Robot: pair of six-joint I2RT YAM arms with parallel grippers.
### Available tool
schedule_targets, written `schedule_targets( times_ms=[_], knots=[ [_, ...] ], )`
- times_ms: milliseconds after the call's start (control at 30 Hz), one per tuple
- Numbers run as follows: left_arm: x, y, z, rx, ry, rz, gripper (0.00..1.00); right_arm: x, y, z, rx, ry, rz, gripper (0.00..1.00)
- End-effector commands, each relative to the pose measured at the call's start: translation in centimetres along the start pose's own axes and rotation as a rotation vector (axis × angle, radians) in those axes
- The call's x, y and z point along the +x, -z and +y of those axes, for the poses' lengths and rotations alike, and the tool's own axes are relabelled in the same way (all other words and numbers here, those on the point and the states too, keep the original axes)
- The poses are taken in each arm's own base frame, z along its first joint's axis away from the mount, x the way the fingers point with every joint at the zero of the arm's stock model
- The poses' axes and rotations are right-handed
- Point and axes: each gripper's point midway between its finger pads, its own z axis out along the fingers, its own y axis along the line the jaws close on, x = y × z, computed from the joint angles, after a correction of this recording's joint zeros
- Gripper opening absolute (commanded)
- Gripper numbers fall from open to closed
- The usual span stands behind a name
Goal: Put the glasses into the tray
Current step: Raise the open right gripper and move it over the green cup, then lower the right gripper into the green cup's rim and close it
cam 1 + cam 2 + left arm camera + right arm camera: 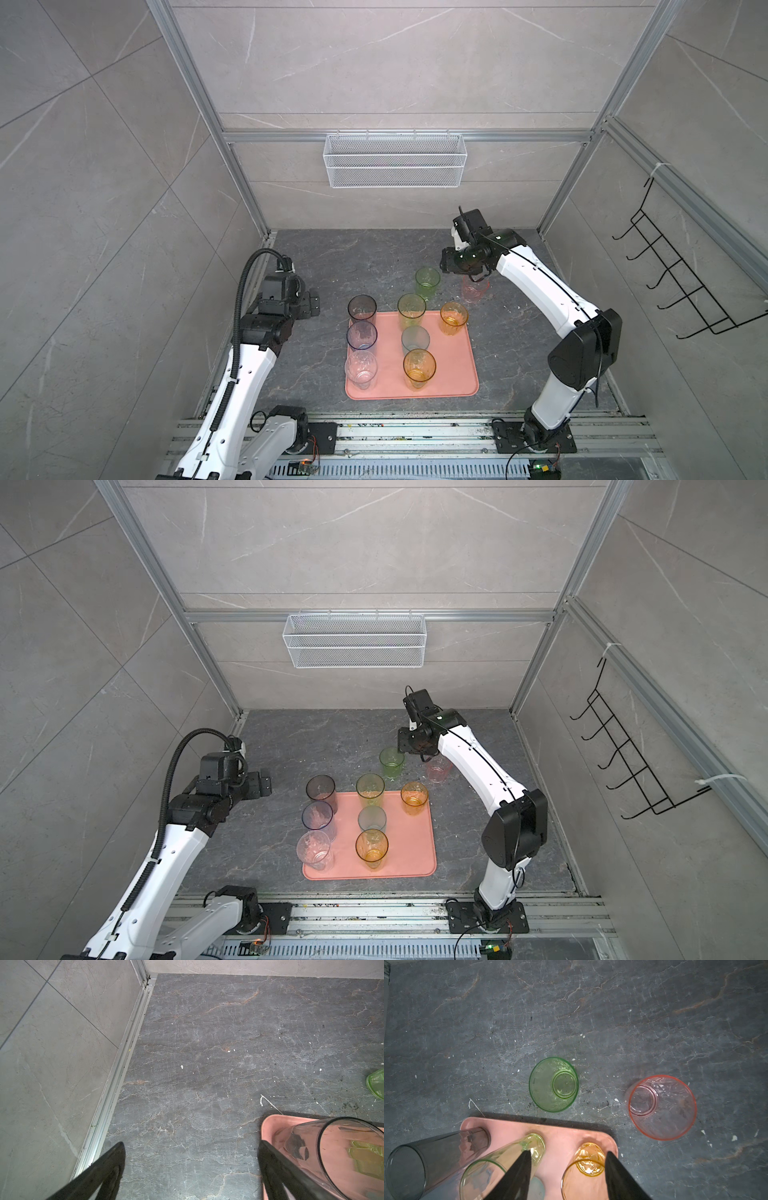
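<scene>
Both arms are white shells with rounded black joints. The left arm point(253, 374), at 8 o'clock in both top views, carries a ribbed black hose point(241, 299). The right arm point(540, 286), at 4 o'clock, has a thin black cable point(597, 374) and a small green dot point(497, 238). Its black base plate point(505, 436) shows screws. The right gripper point(568, 1152) has tapered black fingers point(517, 1176).

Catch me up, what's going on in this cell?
Two arms are loading a pink tray. Seven glasses stand on it. The green glass and pink glass sit upright on the tabletop just behind it, not yet placed. The right pincer hangs open and empty near those two. The left pincer is wide open and empty, off the tray's back left corner.
</scene>
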Motion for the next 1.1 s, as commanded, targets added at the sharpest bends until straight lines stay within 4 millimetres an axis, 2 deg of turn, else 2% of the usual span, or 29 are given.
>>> schedule_targets(
  times_ms=[0, 567, 1067],
  knots=[
    [-0.9, 0.6, 0.4, -0.012, 0.007, -0.037, 0.99, 0.3, -2.4, 0.4, -0.001, -0.02, 0.021, 0.59],
    [-0.8, 0.5, 0.3, -0.005, 0.006, -0.032, 0.99, 1.1, -8.8, -0.4, 0.081, -0.015, 0.103, 0.57],
    [-0.8, 0.5, 0.3, -0.006, 0.007, -0.033, 0.99, 1.6, -12.6, 0.0, 0.116, 0.013, 0.173, 0.53]
  ],
)
